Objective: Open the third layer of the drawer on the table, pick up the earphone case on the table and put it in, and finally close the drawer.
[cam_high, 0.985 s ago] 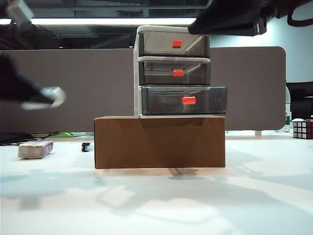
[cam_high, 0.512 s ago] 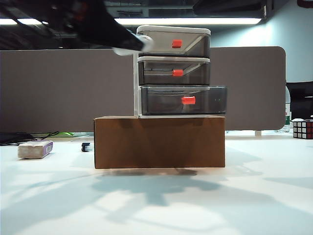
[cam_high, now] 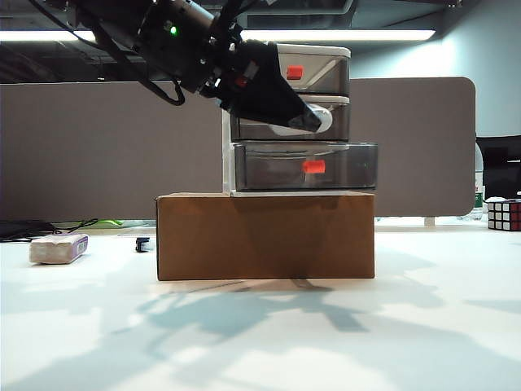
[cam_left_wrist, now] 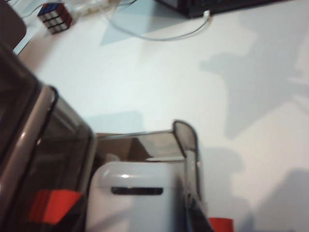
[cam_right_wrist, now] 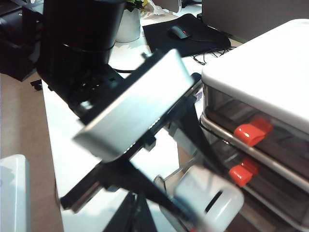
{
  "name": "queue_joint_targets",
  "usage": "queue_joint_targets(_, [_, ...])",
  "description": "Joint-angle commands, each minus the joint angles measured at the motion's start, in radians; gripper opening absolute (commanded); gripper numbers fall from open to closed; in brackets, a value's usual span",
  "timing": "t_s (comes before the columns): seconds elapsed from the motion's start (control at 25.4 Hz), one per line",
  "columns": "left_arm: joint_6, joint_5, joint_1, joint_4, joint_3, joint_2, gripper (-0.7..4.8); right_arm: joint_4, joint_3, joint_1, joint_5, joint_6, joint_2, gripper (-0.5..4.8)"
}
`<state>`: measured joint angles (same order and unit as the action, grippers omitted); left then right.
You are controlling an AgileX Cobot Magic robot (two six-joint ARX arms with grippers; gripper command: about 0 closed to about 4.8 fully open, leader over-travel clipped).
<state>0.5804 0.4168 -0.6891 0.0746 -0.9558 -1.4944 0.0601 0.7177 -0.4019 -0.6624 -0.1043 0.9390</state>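
Exterior view — drawer: the white-framed three-tier unit stands on a brown cardboard box at the middle of the table.
Exterior view — third layer: the lowest smoky grey drawer juts out past the two above it, its orange-red handle facing the camera.
Exterior view — left gripper: the dark arm reaches in from the upper left and clasps the earphone case, a white pebble held in front of the middle drawer, just above the pulled-out third layer.
Exterior view — surroundings: a whitish block with a purple edge lies at far left on the table; a puzzle cube sits at far right.
Left wrist view — earphone case: the glossy white case fills the foreground between the fingers, poised over the open third layer, whose grey wall rises beside it; the cardboard shows through beneath.
Right wrist view — left gripper: its fingers pinch the earphone case close beside the drawer fronts and their red handles.
Right gripper: it is closed.
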Motion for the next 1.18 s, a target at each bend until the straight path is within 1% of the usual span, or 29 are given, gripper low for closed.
queue_joint_targets(0.04, [-0.035, -0.029, -0.001, 0.017, -0.003, 0.004, 0.99, 0.008, 0.003, 0.0, 0.01, -0.006, -0.014, -0.05])
queue_joint_targets(0.12, [-0.039, -0.028, -0.001, 0.016, -0.003, 0.004, 1.51, 0.014, 0.003, 0.0, 0.009, -0.006, -0.015, -0.05])
queue_joint_targets(0.2, [-0.04, -0.028, -0.002, 0.015, -0.003, 0.004, 1.87, 0.016, 0.003, 0.0, 0.009, -0.006, -0.015, -0.05])
queue_joint_targets(0.28, [-0.043, -0.027, -0.002, 0.009, -0.003, 0.005, 1.89, 0.019, 0.003, 0.0, 0.009, -0.005, -0.015, -0.05])
queue_joint_targets(0.32, [-0.055, -0.027, -0.002, 0.009, -0.003, 0.005, 2.0, 0.02, 0.003, 0.0, 0.009, -0.005, -0.015, -0.05])
queue_joint_targets(0.39, [-0.067, -0.027, -0.002, 0.007, -0.003, 0.005, 2.61, 0.021, 0.003, 0.0, 0.009, -0.005, -0.015, -0.05])
queue_joint_targets(0.47, [-0.069, -0.027, -0.002, 0.0, -0.003, 0.005, 2.84, 0.021, 0.003, 0.0, 0.009, -0.005, -0.015, -0.05])
queue_joint_targets(0.63, [-0.069, -0.029, -0.002, -0.016, -0.003, 0.006, 2.82, 0.024, 0.003, 0.0, 0.009, -0.005, -0.015, -0.05])
queue_joint_targets(0.67, [-0.071, -0.032, -0.002, -0.017, -0.003, 0.007, 2.77, 0.026, 0.003, 0.0, 0.009, -0.005, -0.015, -0.05])
queue_joint_targets(0.71, [-0.088, -0.036, -0.002, -0.029, -0.003, 0.03, 2.31, 0.031, 0.003, 0.0, 0.009, -0.006, -0.015, -0.05])
queue_joint_targets(0.75, [-0.098, -0.035, -0.002, -0.039, -0.003, 0.049, 1.8, 0.036, 0.003, 0.0, 0.009, -0.009, -0.015, -0.05])
queue_joint_targets(0.79, [-0.153, -0.027, -0.002, -0.063, -0.003, 0.1, 0.83, 0.046, 0.003, 0.0, 0.01, -0.018, -0.015, -0.05])
queue_joint_targets(0.83, [-0.188, -0.011, -0.002, -0.077, -0.003, 0.125, 0.55, 0.049, 0.003, 0.0, 0.01, -0.024, -0.015, -0.05])
queue_joint_targets(0.87, [-0.241, 0.044, -0.002, -0.114, -0.003, 0.171, -0.1, 0.048, 0.003, 0.0, 0.014, -0.024, -0.015, -0.05])
queue_joint_targets(0.91, [-0.267, 0.077, -0.002, -0.148, -0.003, 0.191, -0.06, 0.043, 0.003, 0.0, 0.017, -0.028, -0.015, -0.05])
queue_joint_targets(0.99, [-0.338, 0.085, -0.002, -0.197, -0.003, 0.197, -0.06, 0.03, 0.003, 0.0, 0.018, -0.028, -0.014, -0.05])
queue_joint_targets(1.02, [-0.377, 0.085, -0.002, -0.242, -0.002, 0.185, -0.06, 0.008, 0.003, 0.0, 0.027, -0.027, -0.014, -0.05])
queue_joint_targets(1.1, [-0.38, 0.103, -0.002, -0.286, -0.002, 0.156, -0.06, -0.018, 0.003, 0.0, 0.071, -0.027, -0.014, -0.05])
queue_joint_targets(1.18, [-0.398, 0.101, -0.002, -0.291, -0.002, 0.114, -0.06, -0.018, 0.003, 0.0, 0.101, -0.027, -0.014, -0.05])
